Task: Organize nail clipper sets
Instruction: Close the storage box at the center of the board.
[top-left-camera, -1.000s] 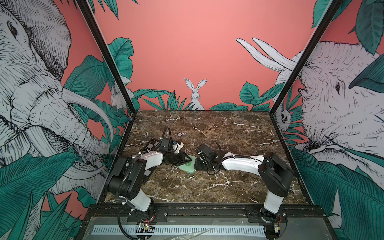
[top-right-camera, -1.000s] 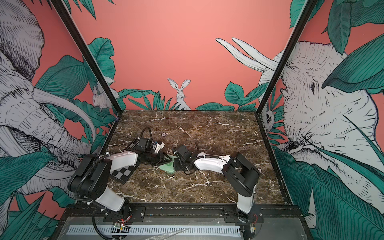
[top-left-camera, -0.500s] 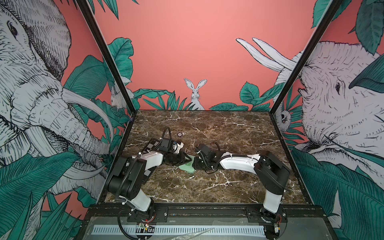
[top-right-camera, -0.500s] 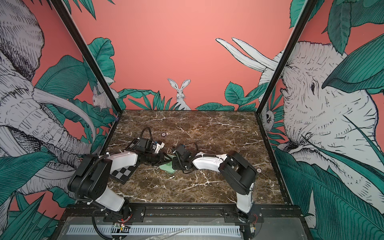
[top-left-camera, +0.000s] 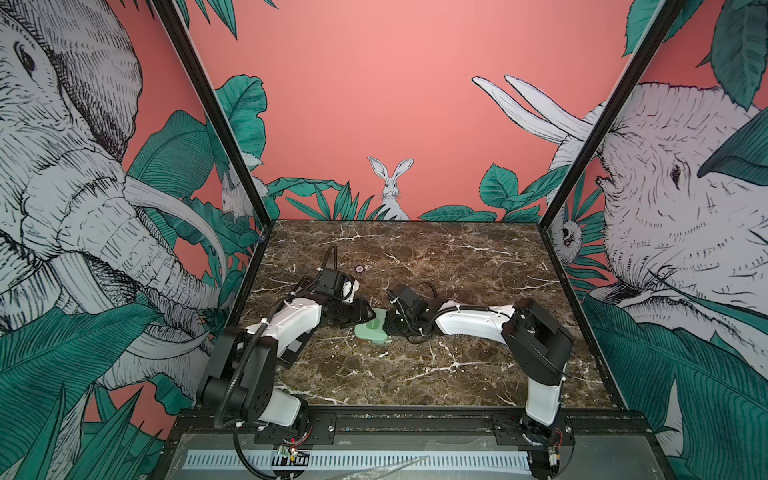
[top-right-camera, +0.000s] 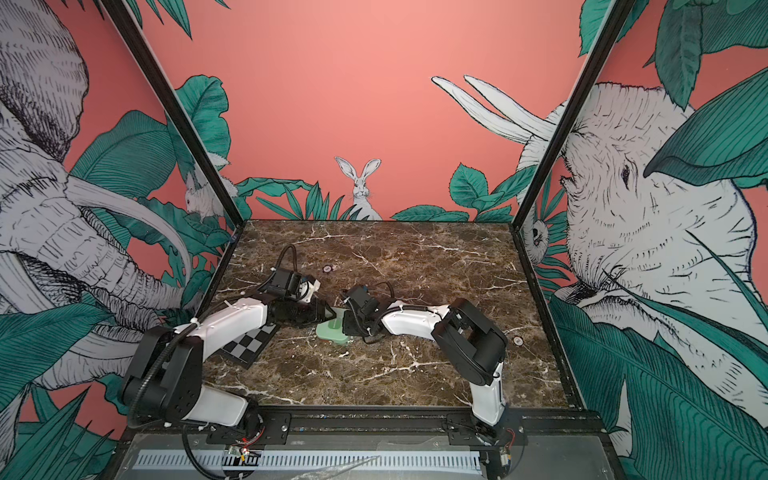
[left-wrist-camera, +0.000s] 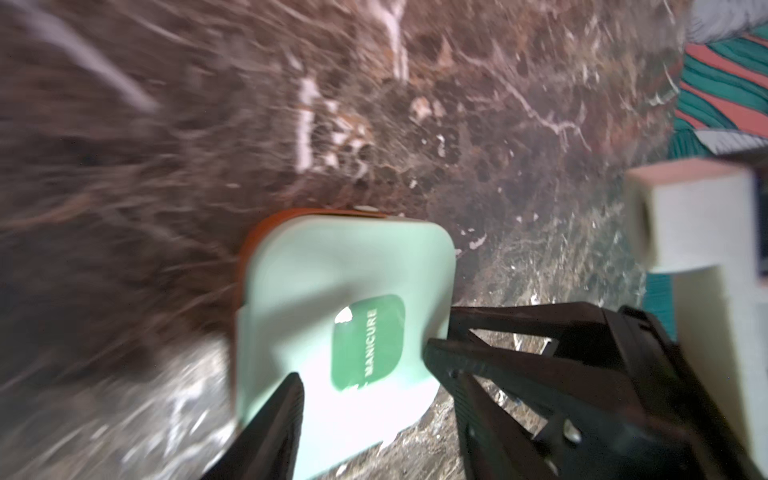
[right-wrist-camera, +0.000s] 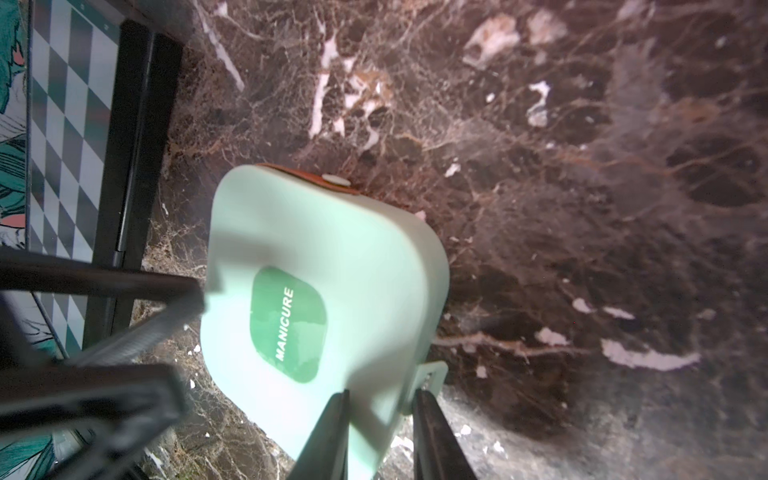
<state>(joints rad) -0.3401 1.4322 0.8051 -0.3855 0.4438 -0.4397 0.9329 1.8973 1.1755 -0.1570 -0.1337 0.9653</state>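
Right wrist view: right gripper (right-wrist-camera: 382, 395) jaws narrow, pinching corner edge of mint-green case (right-wrist-camera: 332, 249); lid shut, green MANICURE label (right-wrist-camera: 289, 324) up, ahead of jaw tips. Left wrist view: left gripper (top-left-camera: 365, 312) jaws spread, clamping nothing; one finger (left-wrist-camera: 274, 428) overlaps case edge on side away from right jaws. Both top views: case sits between two sets of jaws over marble tabletop (top-left-camera: 415, 374); resting or lifted, cannot tell. Checkered board (top-right-camera: 249, 343) behind left jaws.

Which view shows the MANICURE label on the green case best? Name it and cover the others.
Right wrist view: the label is sharp, whole and readable. The left wrist view shows the label blurrier, with a glare spot. In both top views the case is tiny, the label unreadable.
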